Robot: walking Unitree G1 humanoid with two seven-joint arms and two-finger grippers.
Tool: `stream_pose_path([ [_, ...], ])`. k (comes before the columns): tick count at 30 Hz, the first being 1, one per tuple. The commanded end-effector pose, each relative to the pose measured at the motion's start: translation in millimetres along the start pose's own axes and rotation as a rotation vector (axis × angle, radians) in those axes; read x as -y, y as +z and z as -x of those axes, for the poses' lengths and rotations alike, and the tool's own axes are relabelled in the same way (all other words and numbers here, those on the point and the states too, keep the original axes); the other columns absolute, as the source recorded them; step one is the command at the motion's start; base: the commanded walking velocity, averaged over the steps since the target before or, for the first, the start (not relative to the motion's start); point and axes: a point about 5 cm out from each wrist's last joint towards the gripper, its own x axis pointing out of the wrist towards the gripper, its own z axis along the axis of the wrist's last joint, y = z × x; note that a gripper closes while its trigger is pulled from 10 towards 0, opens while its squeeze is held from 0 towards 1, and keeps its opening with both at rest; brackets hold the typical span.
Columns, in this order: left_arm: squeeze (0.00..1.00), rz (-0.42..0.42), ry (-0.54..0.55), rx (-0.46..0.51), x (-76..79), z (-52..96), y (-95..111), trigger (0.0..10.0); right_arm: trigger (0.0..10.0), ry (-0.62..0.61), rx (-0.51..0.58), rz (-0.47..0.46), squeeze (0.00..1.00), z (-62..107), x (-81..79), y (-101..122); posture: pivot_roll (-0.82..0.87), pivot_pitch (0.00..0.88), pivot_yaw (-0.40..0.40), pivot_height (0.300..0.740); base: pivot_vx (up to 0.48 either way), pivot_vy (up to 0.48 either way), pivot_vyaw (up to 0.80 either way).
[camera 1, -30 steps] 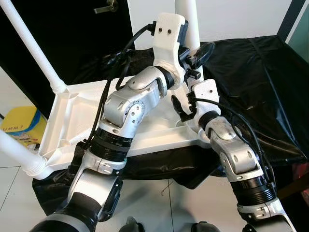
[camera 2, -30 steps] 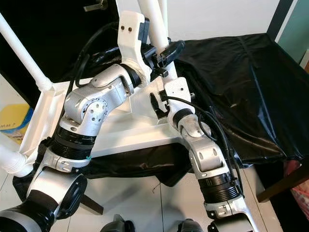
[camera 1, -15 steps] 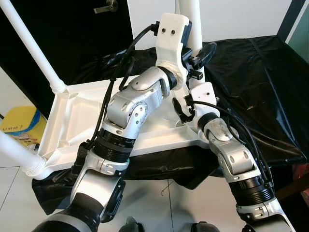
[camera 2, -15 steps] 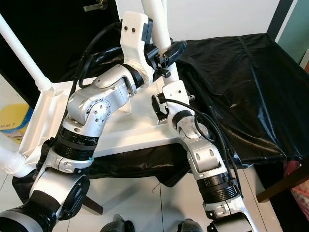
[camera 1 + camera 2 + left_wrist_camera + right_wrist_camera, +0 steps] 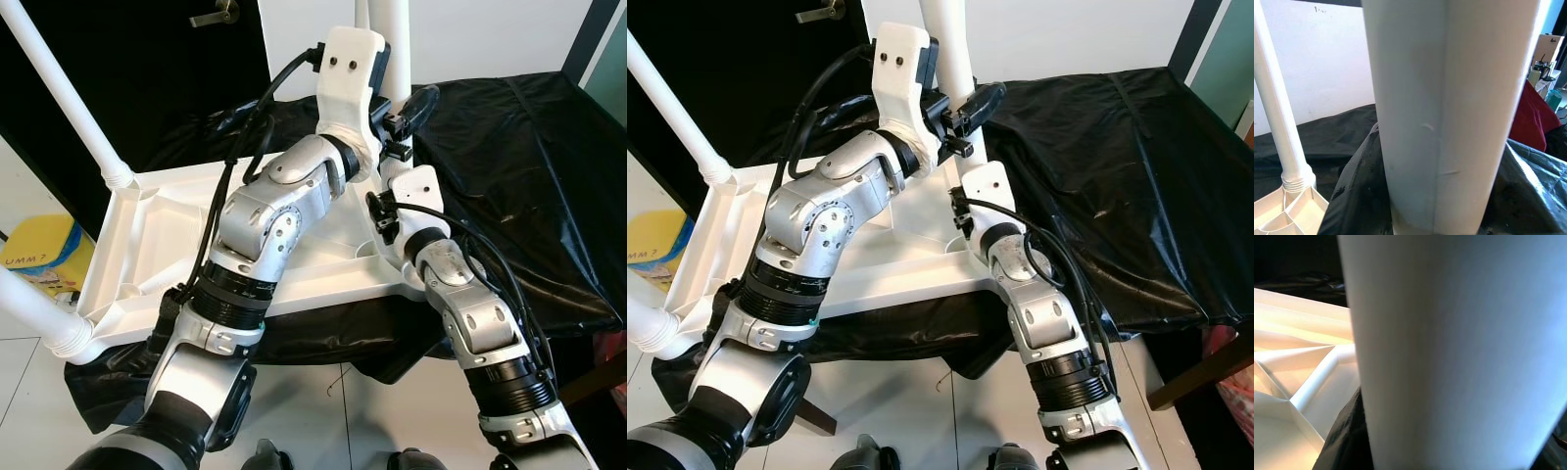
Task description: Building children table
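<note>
A white plastic children's tabletop [image 5: 157, 245] lies upside down on a surface draped in black sheeting [image 5: 529, 166], its ribbed underside facing up. Both of the robot's silver arms reach to the tabletop's near right corner, where an upright white leg [image 5: 390, 44] stands.

Compared with half a second ago, the right pincer [image 5: 382, 211] has moved in closer to the foot of that leg: its black fingers, then plainly spread beside the post, are now tucked against it, and whether they are closed on it cannot be told. The right wrist view has the white leg [image 5: 1449, 352] pressed close in front of the lens, with the tabletop ribs [image 5: 1298, 382] beside it. The left arm and the tabletop have scarcely shifted.

The left pincer [image 5: 402, 113] sits higher on the same leg, its black fingers [image 5: 416, 100] alongside the post; its grip cannot be made out either. In the left wrist view the post [image 5: 1449, 112] rises very near the camera.

Four white legs can be counted standing out of the tabletop: the one being handled, a second one [image 5: 69, 98] slanting up from the far left corner, a third one [image 5: 39, 313] at the near left corner, and a fourth, mostly hidden, at the far right corner. The left wrist view also shows a slimmer-looking leg [image 5: 1281, 132] seated in a ribbed collar.

A yellow box [image 5: 39, 257] rests on the pale floor to the left, and a dark door with a lever handle [image 5: 217, 14] stands behind.
</note>
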Motion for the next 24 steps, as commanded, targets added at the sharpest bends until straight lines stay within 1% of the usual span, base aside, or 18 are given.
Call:
stream_pose_path([
  [1,0.0,-0.018,-0.043,0.043,6.3,-2.6,11,10.0,0.0,0.023,-0.033,0.001,0.0,-2.0,-5.5,-5,-0.1,0.059,0.065,0.74,0.0,0.0,0.0],
  [6,0.0,-0.02,-0.06,0.054,7.9,-2.1,13,10.0,0.0,-0.001,-0.034,-0.017,0.0,-1.9,-3.3,-5,-0.1,0.056,0.064,0.74,0.0,0.0,0.0],
  [7,1.0,0.001,-0.072,0.067,8.4,-1.2,14,10.0,10.0,-0.013,-0.032,-0.032,0.0,-2.4,-1.8,-4,-0.1,0.051,0.063,0.74,0.0,0.0,0.0],
  [9,1.0,0.028,-0.085,0.084,8.7,0.1,14,10.0,10.0,-0.034,-0.026,-0.053,0.0,-3.2,0.8,-2,-0.1,0.048,0.061,0.74,0.0,0.0,0.0],
  [11,1.0,0.031,-0.087,0.088,8.7,0.7,14,10.0,10.0,-0.044,-0.024,-0.064,0.0,-3.5,2.1,-2,-0.1,0.047,0.061,0.74,0.0,0.0,0.0],
  [16,1.0,0.006,-0.052,0.085,5.9,2.0,13,10.0,10.0,-0.065,-0.018,-0.075,0.0,-4.1,5.8,0,-0.1,0.045,0.06,0.74,0.0,0.0,0.0],
  [17,0.0,-0.004,-0.028,0.085,3.4,3.1,11,10.0,10.0,-0.071,-0.017,-0.077,0.0,-4.2,7.1,0,-0.1,0.042,0.059,0.74,0.0,0.0,0.0],
  [19,0.0,-0.006,-0.002,0.089,-0.1,6.1,9,10.0,10.0,-0.084,-0.017,-0.089,0.0,-4.2,9.1,0,-0.1,0.039,0.059,0.74,0.0,0.0,0.0],
  [24,0.0,-0.004,0.004,0.101,-2.3,12.5,8,10.0,10.0,-0.111,-0.02,-0.113,0.0,-4.5,13.9,-1,-0.1,0.035,0.056,0.74,0.0,0.0,0.0],
])
